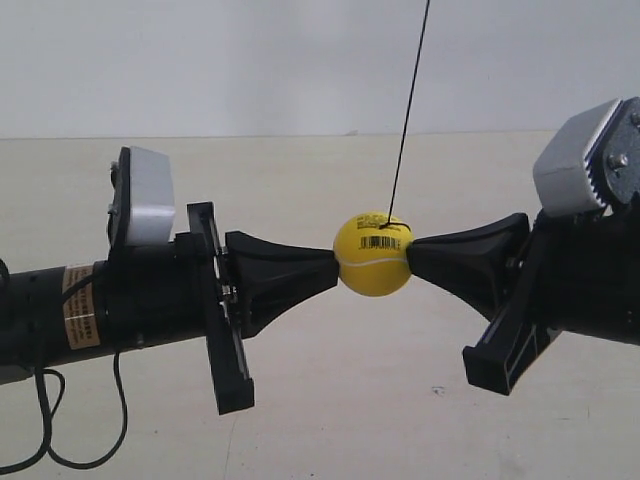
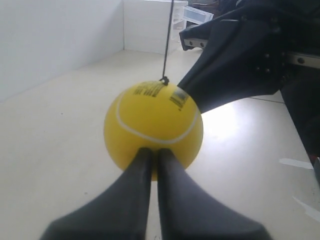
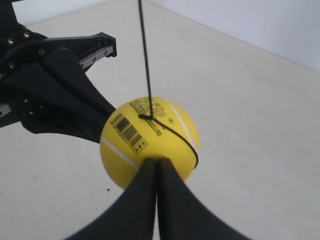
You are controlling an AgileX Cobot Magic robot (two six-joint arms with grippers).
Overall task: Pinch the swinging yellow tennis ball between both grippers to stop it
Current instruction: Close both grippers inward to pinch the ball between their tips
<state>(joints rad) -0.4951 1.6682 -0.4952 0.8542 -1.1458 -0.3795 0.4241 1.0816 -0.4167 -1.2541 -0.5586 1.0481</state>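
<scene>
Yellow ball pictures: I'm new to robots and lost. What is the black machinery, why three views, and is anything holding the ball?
It is a two-armed robot. One picture is from a camera off the arms; the other two come from wrist cameras, looking along the left gripper and the right gripper. A yellow tennis ball hangs on a black string above a pale surface. Neither gripper grasps it: both are shut, their tips pressing the ball from opposite sides.
</scene>
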